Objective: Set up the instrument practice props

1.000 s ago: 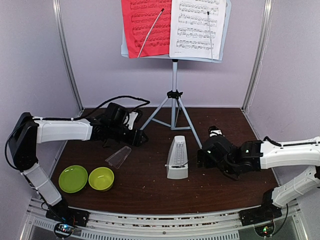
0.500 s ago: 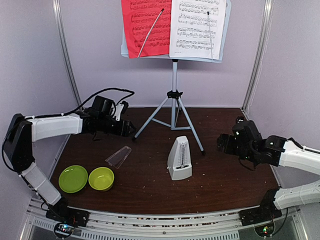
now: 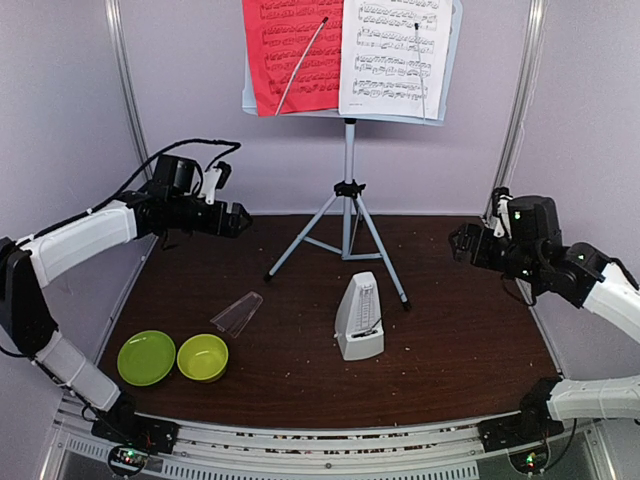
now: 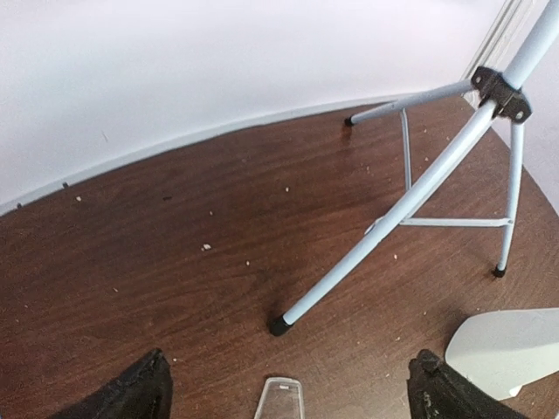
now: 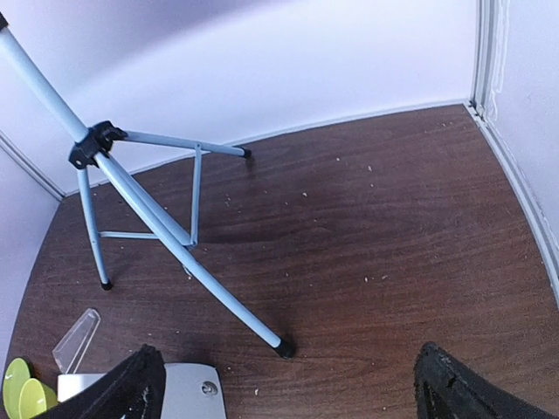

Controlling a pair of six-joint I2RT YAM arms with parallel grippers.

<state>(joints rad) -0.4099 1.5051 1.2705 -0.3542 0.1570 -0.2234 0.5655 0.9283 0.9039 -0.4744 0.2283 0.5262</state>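
Note:
The grey-white tripod music stand (image 3: 348,200) stands at the back centre. Its desk holds a red sheet (image 3: 292,55) and a white sheet (image 3: 393,55) side by side. The whitish pyramid metronome (image 3: 359,317) stands upright on the table in front of the stand. My left gripper (image 3: 238,218) is open and empty, raised at the back left. My right gripper (image 3: 458,243) is open and empty, raised at the right. The left wrist view shows my left gripper (image 4: 293,390) above a tripod leg (image 4: 384,227). The right wrist view shows my right gripper (image 5: 295,384), another leg (image 5: 175,236) and the metronome (image 5: 188,393).
A clear plastic cover (image 3: 237,313) lies left of the metronome; it also shows in the left wrist view (image 4: 284,400). A green plate and a lime-green bowl (image 3: 146,357) (image 3: 203,357) sit at the front left. Walls close the table at the back and both sides.
The right gripper drew back from the metronome to the right and up. The left gripper drew back to the far left. The metronome now stands upright and alone.

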